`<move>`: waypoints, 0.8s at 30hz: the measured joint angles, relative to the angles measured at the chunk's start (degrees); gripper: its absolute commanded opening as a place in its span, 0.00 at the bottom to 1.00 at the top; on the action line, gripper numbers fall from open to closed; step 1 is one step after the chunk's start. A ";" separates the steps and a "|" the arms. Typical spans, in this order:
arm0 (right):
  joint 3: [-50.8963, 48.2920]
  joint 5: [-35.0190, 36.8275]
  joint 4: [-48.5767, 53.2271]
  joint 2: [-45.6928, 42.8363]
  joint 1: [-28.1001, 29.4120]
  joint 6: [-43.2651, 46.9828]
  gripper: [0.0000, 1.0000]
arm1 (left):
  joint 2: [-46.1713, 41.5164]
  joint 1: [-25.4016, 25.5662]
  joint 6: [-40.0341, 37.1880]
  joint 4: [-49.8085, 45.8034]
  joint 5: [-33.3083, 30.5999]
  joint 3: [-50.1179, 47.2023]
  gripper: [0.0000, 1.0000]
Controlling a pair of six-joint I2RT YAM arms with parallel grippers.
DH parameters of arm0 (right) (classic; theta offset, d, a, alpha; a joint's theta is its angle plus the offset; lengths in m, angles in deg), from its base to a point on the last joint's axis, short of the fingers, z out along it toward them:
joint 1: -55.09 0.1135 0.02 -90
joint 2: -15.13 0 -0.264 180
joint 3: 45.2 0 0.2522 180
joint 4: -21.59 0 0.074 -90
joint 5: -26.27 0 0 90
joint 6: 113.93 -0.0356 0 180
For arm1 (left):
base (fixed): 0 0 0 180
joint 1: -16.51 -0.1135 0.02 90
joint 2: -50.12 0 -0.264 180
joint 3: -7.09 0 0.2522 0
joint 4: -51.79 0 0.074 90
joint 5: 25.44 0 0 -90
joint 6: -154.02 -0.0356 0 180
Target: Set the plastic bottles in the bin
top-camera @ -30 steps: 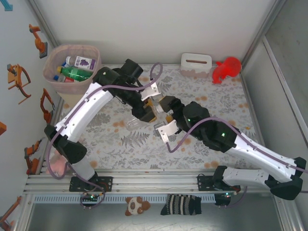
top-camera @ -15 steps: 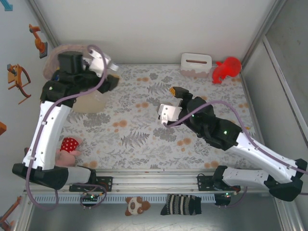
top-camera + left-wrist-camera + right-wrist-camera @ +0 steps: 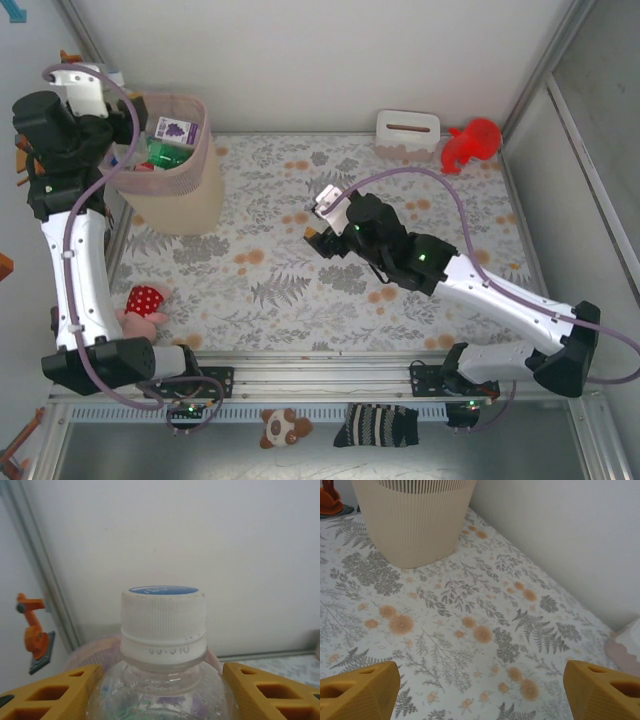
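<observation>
Bottles (image 3: pixel 165 152), a green one among them, are lying inside the bin (image 3: pixel 175 200) at the table's (image 3: pixel 420 190) far-left corner. One clear bottle (image 3: pixel 163 630), white cap up, is sitting in my left pincer (image 3: pixel 160 692), clamped just below the neck so it's hanging upright for the drop, I judge. The bin's rim is showing behind it. My right pincer (image 3: pixel 480 690) is hovering over mid-table, fingers wide apart, holding and touching nothing.
</observation>
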 measured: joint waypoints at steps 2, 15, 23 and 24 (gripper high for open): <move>0.00 -0.50 0.09 -0.02 -0.02 -1.07 0.84 | 1.75 -1.79 0.68 2.75 -1.05 0.00 0.40; 0.00 -2.32 0.15 0.31 -2.95 -1.95 0.84 | 9.33 -4.22 -2.16 18.38 -10.62 -5.49 0.39; 0.00 -4.13 0.15 2.03 -4.28 -2.01 0.84 | 11.58 -5.99 -2.43 21.22 -11.93 -9.25 0.39; 0.00 -4.22 0.17 2.14 -4.46 -2.01 0.84 | 11.58 -5.97 -2.64 21.40 -11.96 -9.99 0.39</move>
